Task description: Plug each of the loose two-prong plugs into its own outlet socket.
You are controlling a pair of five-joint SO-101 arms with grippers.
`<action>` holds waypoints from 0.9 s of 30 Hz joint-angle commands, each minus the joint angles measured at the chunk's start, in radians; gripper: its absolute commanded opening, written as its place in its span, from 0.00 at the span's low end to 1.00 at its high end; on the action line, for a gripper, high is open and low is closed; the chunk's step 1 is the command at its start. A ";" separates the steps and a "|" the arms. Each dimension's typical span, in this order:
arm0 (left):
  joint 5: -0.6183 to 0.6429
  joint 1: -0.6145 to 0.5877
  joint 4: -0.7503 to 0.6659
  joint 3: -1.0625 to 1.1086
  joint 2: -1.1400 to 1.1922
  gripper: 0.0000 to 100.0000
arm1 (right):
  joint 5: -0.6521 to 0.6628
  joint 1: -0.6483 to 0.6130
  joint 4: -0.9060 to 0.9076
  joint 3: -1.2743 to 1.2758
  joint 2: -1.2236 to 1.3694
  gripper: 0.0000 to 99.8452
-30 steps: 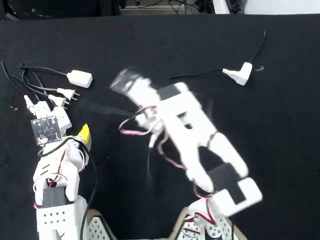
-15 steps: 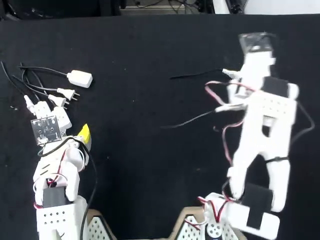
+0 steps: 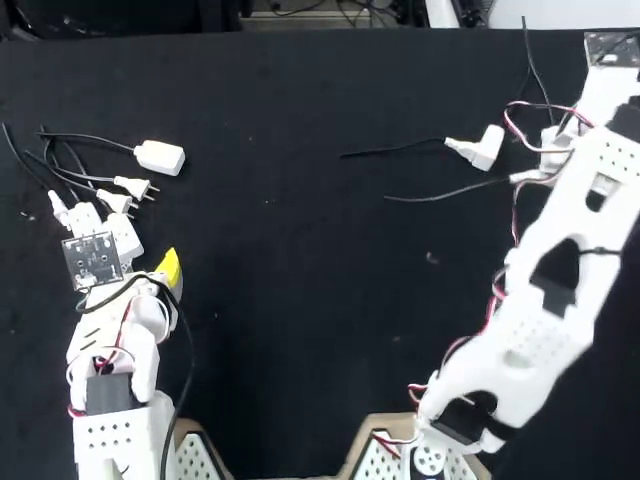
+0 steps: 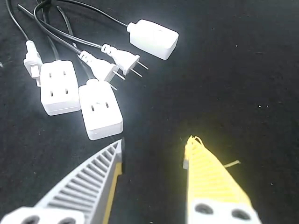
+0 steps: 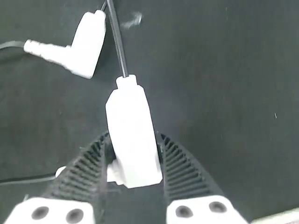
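Note:
My left gripper [image 4: 154, 145] stands open low over the cloth, just short of two white outlet blocks [image 4: 100, 114] [image 4: 58, 86]. Beyond them lie a two-prong plug [image 4: 122, 58], a second plug [image 4: 98, 67] and a white oblong socket end [image 4: 154, 37]. From above, this cluster [image 3: 110, 200] sits at the far left, ahead of the left gripper [image 3: 140, 262]. My right gripper [image 5: 133, 140] is shut on a white oblong outlet block [image 5: 131, 126] with a black cord; a plug with its own cord sits in its side. Just beyond it lies an L-shaped white plug [image 5: 86, 44] [image 3: 482, 147]. The right arm [image 3: 570, 220] stretches to the far right back.
Black cloth [image 3: 300, 300] covers the table. Black cords [image 3: 60, 150] fan out behind the left cluster. A thin cord [image 3: 450, 190] trails leftward from the right arm, and another [image 3: 390, 150] runs left from the L-shaped plug. Both arm bases stand at the front edge.
The right arm swung from the middle of the table to the far right back, and a thin black cord trails after it. The left arm and the left cluster stayed put.

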 commanded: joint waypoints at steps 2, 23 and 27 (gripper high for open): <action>0.008 0.001 -0.006 -0.058 -0.011 0.22 | 0.005 -0.005 0.012 -0.444 0.282 0.01; 0.003 0.001 -0.008 -0.050 -0.011 0.22 | -0.120 -0.117 0.023 -0.923 0.734 0.27; 0.002 0.001 -0.008 -0.050 -0.011 0.22 | -0.124 -0.112 0.020 -0.923 0.674 0.38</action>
